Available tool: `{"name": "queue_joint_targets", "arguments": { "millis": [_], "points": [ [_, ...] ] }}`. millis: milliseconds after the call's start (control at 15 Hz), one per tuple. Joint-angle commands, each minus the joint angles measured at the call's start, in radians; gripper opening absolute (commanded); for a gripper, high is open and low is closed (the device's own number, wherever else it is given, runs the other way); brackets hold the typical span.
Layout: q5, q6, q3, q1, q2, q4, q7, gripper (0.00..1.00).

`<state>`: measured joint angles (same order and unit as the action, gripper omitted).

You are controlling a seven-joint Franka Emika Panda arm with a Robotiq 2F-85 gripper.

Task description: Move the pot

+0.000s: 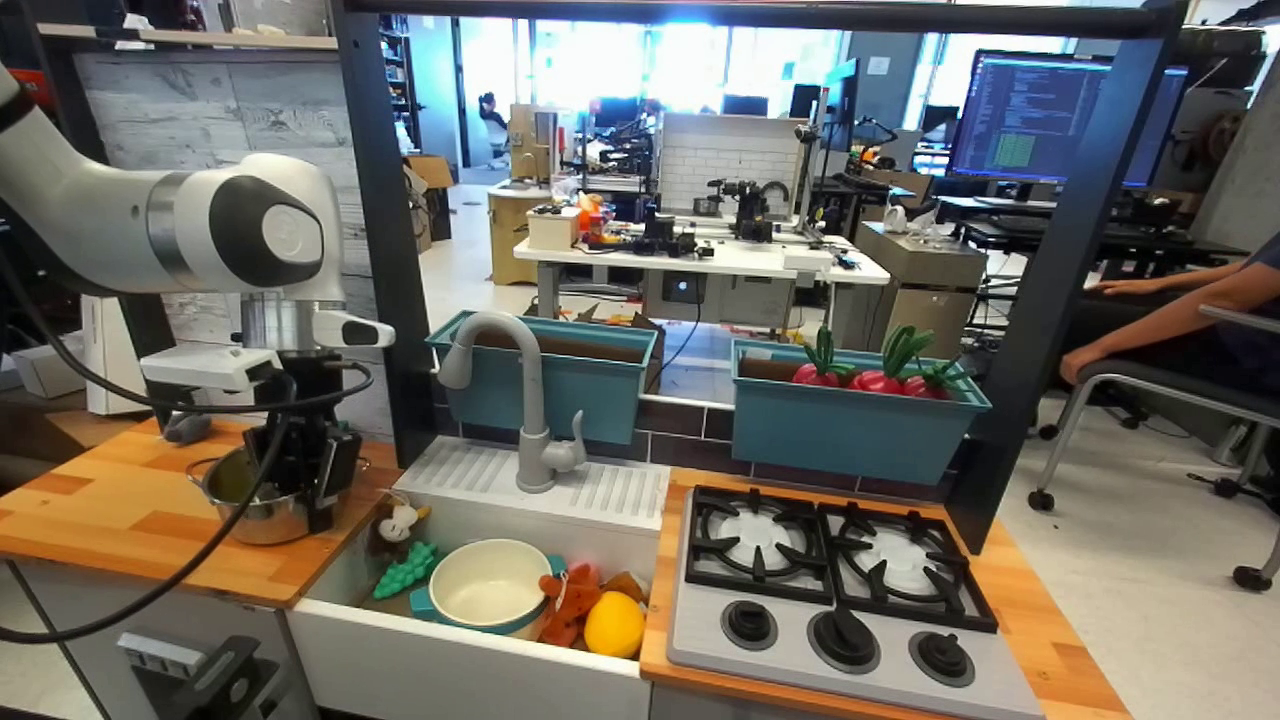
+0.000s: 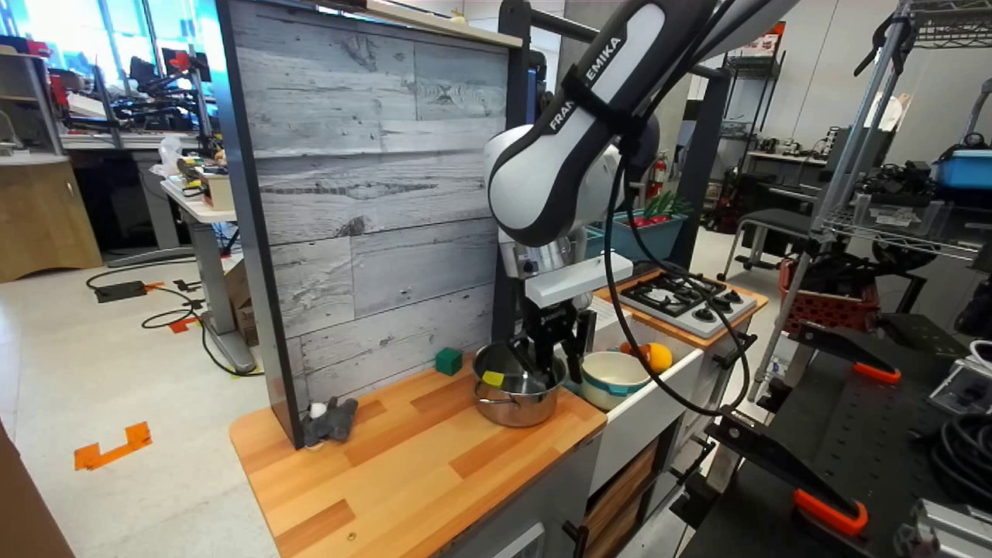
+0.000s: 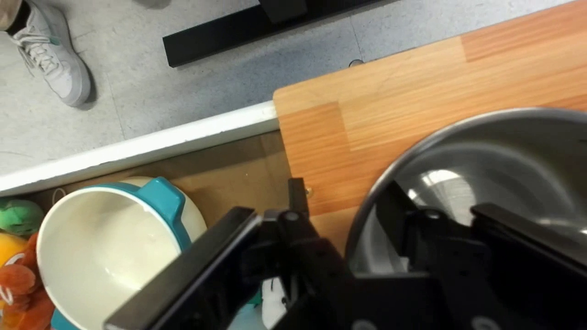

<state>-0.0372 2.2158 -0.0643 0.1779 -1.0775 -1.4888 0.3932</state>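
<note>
The wrist view gives the clearest sight of the hand: its fingers are spread apart astride the wall of the pot, one inside and one outside, and bare worktop shows between the rim and the outer finger, so it has hold of nothing. That view cuts the pot off at its right edge; in both exterior views the pot stands upright on the worktop, just beside the sink. In an exterior view a yellow patch shows inside the pot, perhaps a small block, though its shape is hard to make out; a green cube sits near the pot by the whitewashed panel, and a grey plush toy lies at the foot of a dark post. The sink's contents are laid out in an exterior view: a cream bowl with teal handles, a green bumpy toy, a brown-and-white plush, an orange-red plush and a yellow fruit-like toy. Past the stove, a blue-green planter holds red radish-like toys. Only the wrist view takes in a white shoe on the floor.
</note>
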Motion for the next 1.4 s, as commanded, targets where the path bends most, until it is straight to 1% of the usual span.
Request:
{"name": "queue_joint_targets", "arguments": {
  "millis": [0, 67, 133, 200, 533, 1000, 1333],
  "points": [
    [-0.02, -0.04, -0.006, 0.026, 0.042, -0.021, -0.022, 0.12],
    [-0.026, -0.046, -0.005, 0.032, 0.047, -0.021, -0.024, 0.05],
    [-0.034, -0.05, -0.003, 0.039, 0.053, -0.023, -0.027, 0.01],
    [-0.039, -0.048, -0.002, 0.046, 0.062, -0.029, -0.029, 0.0],
    [-0.069, -0.038, 0.0, 0.084, 0.088, -0.052, -0.029, 0.02],
    [-0.089, -0.043, 0.01, 0.134, 0.087, -0.046, -0.018, 0.02],
    [-0.079, -0.018, 0.037, 0.169, 0.085, -0.025, -0.009, 0.02]
  ]
}}
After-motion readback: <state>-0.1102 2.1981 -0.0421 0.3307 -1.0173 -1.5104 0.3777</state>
